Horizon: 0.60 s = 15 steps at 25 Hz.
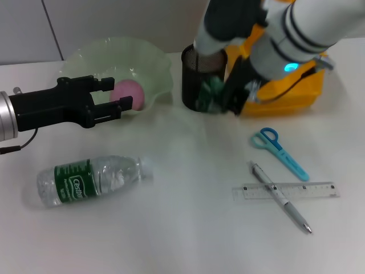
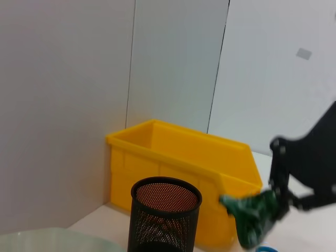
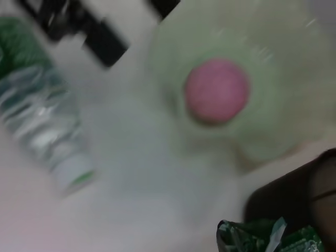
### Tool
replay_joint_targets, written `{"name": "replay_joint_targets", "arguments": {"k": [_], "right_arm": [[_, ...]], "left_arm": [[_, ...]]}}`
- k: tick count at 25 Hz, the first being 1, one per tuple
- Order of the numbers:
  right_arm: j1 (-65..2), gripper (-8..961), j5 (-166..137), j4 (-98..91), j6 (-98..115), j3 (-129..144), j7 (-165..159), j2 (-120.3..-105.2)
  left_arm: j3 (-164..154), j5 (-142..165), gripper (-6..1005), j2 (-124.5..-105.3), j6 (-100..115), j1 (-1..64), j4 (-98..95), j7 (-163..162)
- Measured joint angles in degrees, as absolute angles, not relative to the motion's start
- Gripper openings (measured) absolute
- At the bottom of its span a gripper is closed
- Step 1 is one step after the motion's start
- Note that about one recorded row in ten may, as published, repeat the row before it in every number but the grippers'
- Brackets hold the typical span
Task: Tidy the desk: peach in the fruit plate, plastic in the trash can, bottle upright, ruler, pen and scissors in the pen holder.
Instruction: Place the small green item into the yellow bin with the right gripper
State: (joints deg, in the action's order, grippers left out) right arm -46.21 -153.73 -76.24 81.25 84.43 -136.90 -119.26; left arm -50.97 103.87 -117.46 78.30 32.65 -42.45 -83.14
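The right gripper (image 1: 228,97) is clenched on a crumpled green piece of plastic (image 1: 212,91), holding it low between the black mesh pen holder (image 1: 197,77) and the yellow trash can (image 1: 285,94), not yet over the bin; the left gripper (image 1: 117,97) hangs with its fingers spread and nothing in them, just in front of the pale-green fruit plate (image 1: 154,63), where the pink peach (image 1: 132,92) already sits; the bottle (image 1: 88,180) lies on its side on the white worktop (image 1: 182,240) near the robot's left; the blue scissors (image 1: 279,151) lie to the right, and nearer the robot the pen (image 1: 279,197) lies crossed over the clear ruler (image 1: 319,190).
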Motion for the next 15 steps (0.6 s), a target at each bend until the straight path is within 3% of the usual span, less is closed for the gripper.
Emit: {"name": "replay_joint_targets", "arguments": {"k": [15], "right_arm": [[-33.0, 13, -153.4, -93.0, 67.2, 78.7, -143.6, -119.6]], "left_arm": [[-50.9, 103.9, 650, -117.11, 78.3, 32.3, -42.4, -83.2]]}}
